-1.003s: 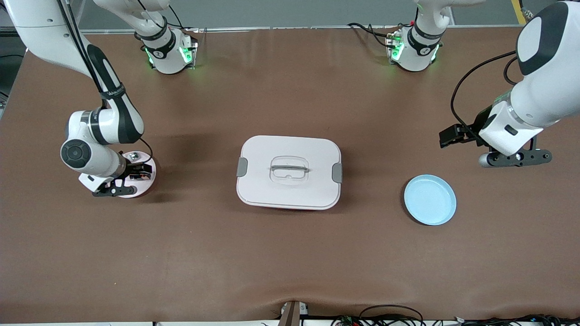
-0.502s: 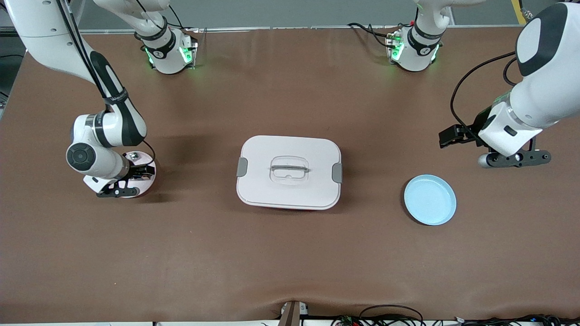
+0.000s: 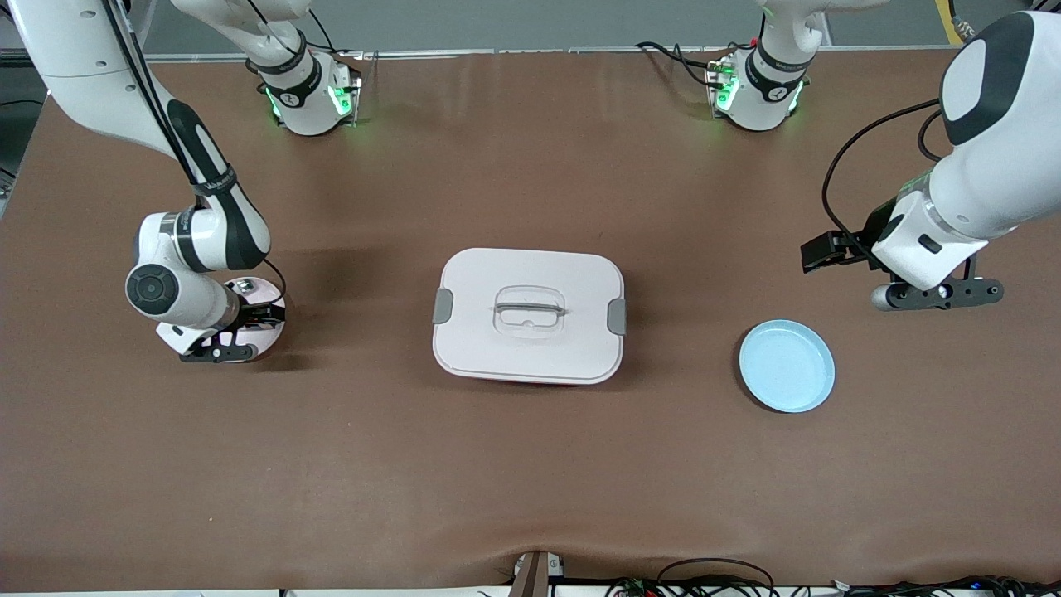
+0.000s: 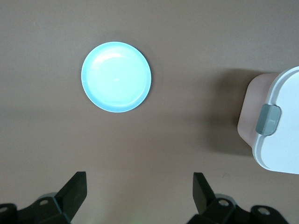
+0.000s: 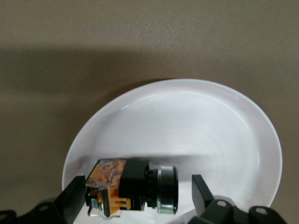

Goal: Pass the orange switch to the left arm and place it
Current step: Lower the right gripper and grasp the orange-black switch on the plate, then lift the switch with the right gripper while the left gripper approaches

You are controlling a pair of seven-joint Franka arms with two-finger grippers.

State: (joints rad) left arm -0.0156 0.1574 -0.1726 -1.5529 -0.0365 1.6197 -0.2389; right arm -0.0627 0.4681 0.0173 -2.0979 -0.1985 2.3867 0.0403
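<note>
The orange switch (image 5: 131, 186) lies on its side in a pale pink plate (image 3: 271, 334) toward the right arm's end of the table. It has a black body, an orange end and a silver cap. My right gripper (image 3: 245, 320) is down in the plate (image 5: 210, 126), open, with its fingers on either side of the switch (image 5: 138, 186). One finger is at the orange end and a gap remains at the cap end. In the front view the gripper largely hides the switch. The white box (image 3: 529, 315) stands mid-table. My left gripper (image 3: 937, 293) hangs open and empty over bare table.
A blue plate (image 3: 787, 366) lies between the box and the left arm's end, nearer the front camera than the left gripper; it also shows in the left wrist view (image 4: 116, 77), with the box's corner (image 4: 280, 126). A small silvery part (image 3: 244, 286) sits on the pink plate.
The right arm has shifted slightly and settled lower over the pink plate, bringing its fingers around the switch. The left arm has barely moved.
</note>
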